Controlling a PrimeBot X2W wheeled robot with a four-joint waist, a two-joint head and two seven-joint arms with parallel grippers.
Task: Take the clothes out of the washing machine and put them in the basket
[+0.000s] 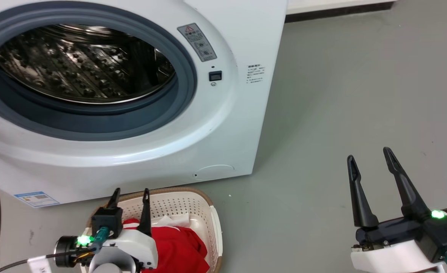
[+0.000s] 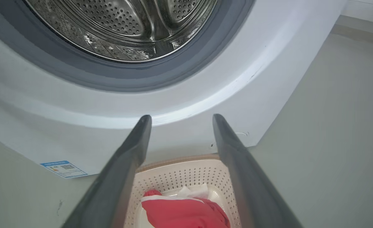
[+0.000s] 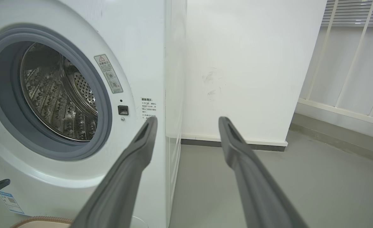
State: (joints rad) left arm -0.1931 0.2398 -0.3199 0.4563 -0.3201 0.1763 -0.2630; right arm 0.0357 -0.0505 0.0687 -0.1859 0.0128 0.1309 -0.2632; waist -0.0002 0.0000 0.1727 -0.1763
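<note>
Left end effector [image 1: 131, 190], fingers apart, hangs over the basket [image 1: 193, 204] of red clothes [image 1: 181, 248] near the washing machine [image 1: 223, 125]; right end effector [image 1: 368, 153], also apart, near right.

Left arm [image 1: 128, 246] sits low, jaws spread apart and empty; right arm [image 1: 398, 258] hangs out wide, jaws parted, fingers [image 1: 360, 201] pointing forward.
</note>
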